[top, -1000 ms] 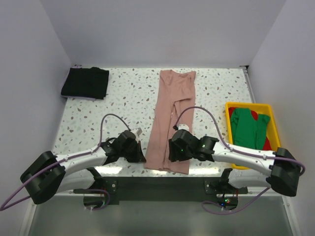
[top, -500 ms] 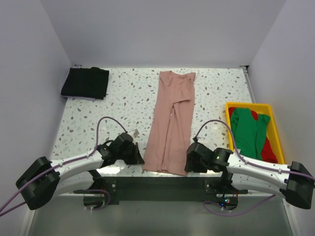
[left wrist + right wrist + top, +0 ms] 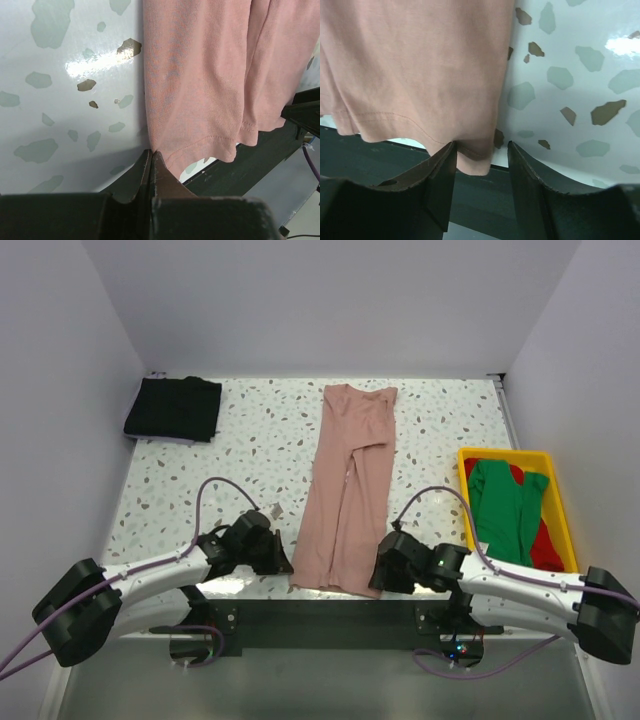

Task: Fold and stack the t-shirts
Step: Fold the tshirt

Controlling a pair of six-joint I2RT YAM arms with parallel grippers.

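With your left gripper point(image 3: 151, 161) pinching one hem corner of the pink t-shirt point(image 3: 345, 500), close the parted right gripper point(image 3: 481, 150) on the other, then fold.

Bright even light; glare on glossy table point(image 3: 95, 67); blurred near fingers point(image 3: 437, 185).

My table point(image 3: 260, 450) is white terrazzo with grey, brown and greenish flecks. It is glossy enough to throw back a bright patch of light in both wrist views. A yellow bin point(image 3: 500, 453) sits on its right side, close to the right wall. Plain pale walls point(image 3: 330, 310) close it in on three sides. A dark rail point(image 3: 330, 618) runs along its near edge.
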